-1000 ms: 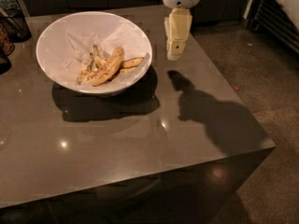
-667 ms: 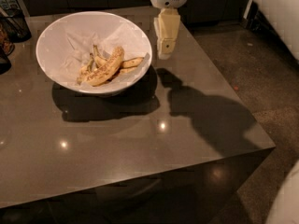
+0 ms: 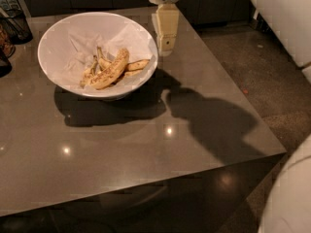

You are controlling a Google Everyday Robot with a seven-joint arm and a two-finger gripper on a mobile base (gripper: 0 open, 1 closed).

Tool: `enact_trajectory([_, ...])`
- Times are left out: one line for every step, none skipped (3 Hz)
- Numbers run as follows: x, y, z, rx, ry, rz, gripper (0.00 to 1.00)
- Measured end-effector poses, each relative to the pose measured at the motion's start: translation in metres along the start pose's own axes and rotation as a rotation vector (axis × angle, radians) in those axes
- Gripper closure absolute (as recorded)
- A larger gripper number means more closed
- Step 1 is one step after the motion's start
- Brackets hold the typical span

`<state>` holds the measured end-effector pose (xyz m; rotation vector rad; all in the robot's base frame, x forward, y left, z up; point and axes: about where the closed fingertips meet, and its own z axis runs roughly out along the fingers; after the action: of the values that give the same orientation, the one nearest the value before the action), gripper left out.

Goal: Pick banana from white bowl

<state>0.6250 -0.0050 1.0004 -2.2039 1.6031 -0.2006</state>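
The white bowl sits at the back left of the dark table, lined with crumpled white paper. Inside it lies the banana, plump, yellow with brown speckles, running diagonally, with thinner bananas beside and under it. My gripper hangs from its white wrist just right of the bowl's rim, above the table and outside the bowl, pointing down. It holds nothing that I can see.
The table has its right edge and front edge close by, with speckled floor beyond. A dark wire basket stands at the far left. White robot body parts show at the top right and bottom right.
My gripper has moved left, from over the table's right part to just beside the bowl's right rim. The bananas and bowl have not moved.
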Motion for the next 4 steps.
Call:
enact_trajectory([-0.022, -0.012, 0.004, -0.002, -0.034, -0.077, 0.0])
enact_trajectory([-0.038, -0.019, 0.02, -0.04, -0.049, -0.116, 0.0])
enact_trajectory([-0.049, -0.021, 0.041, -0.086, -0.063, -0.118, 0.1])
enact_trajectory([-0.051, -0.016, 0.06, -0.126, -0.073, -0.081, 0.13])
